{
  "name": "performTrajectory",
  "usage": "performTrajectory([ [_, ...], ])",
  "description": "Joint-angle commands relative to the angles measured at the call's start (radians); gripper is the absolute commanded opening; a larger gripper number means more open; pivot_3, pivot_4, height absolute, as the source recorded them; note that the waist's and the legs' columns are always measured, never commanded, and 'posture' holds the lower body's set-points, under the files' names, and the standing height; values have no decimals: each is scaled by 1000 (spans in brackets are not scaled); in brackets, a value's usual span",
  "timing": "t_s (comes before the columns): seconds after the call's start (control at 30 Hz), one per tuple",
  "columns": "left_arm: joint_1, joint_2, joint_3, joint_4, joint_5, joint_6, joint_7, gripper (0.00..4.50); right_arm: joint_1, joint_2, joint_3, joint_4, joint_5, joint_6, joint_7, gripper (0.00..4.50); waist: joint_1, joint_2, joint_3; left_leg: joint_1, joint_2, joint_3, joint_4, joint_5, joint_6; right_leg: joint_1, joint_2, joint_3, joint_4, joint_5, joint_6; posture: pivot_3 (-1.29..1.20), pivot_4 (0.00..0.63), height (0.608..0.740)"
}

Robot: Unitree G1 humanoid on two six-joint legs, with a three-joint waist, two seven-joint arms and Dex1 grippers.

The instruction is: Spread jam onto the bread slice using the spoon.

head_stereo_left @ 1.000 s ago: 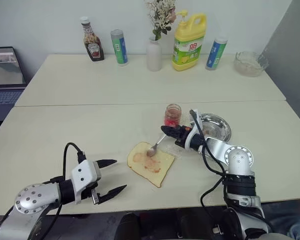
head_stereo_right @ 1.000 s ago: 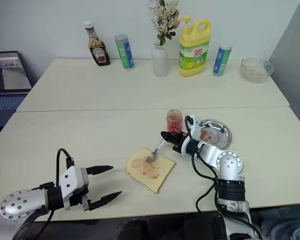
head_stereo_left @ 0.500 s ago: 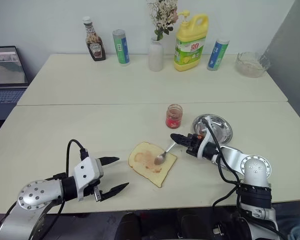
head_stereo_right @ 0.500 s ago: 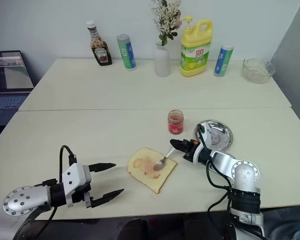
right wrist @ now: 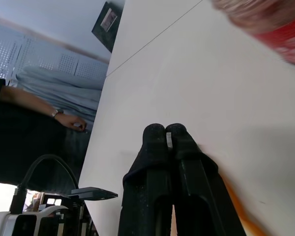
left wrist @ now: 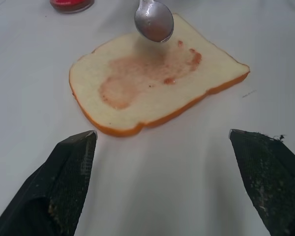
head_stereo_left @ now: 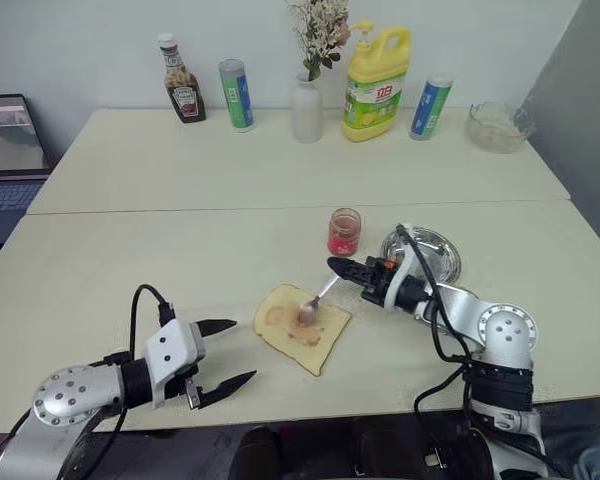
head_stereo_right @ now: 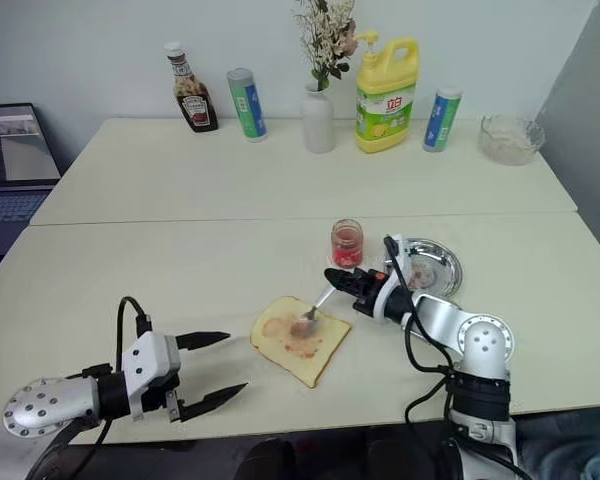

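Right gripper (head_stereo_left: 342,266) pinching spoon (head_stereo_left: 315,299), over bread slice (head_stereo_left: 300,326)

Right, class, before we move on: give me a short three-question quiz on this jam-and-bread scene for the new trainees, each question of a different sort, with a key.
1. True or false: the left gripper is shut on the bread slice.
2. Multiple choice: where is the bowl of the spoon? A) inside the jam jar; B) over the bread slice; C) in the steel dish.
3. Short answer: which gripper holds the spoon, and how do its jaws stand?

Key
1. False: its jaws stand open, apart from the bread.
2. B, above the reddish jam smear.
3. The right gripper, jaws shut on the spoon's handle.
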Motion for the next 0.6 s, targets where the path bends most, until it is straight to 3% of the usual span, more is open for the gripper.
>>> performTrajectory([
  [0.03,6,5,27,-42,-15,-16,0,4500,-18,13,65,24,-70,-45,67,12,0,0,0,0,0,0,0,0,0,0,0,0,0,0,0,0,150,740],
  [0.27,18,0,21,-52,-10,-17,7,4500,-3,-15,90,36,-122,-44,137,12,1,0,0,0,0,0,0,0,0,0,0,0,0,0,0,0,150,740],
  [0.6,-6,1,6,-45,-10,-10,5,4500,81,-156,-1,-52,-15,56,139,12,5,0,0,0,0,0,0,0,0,0,0,0,0,0,0,0,150,740],
])
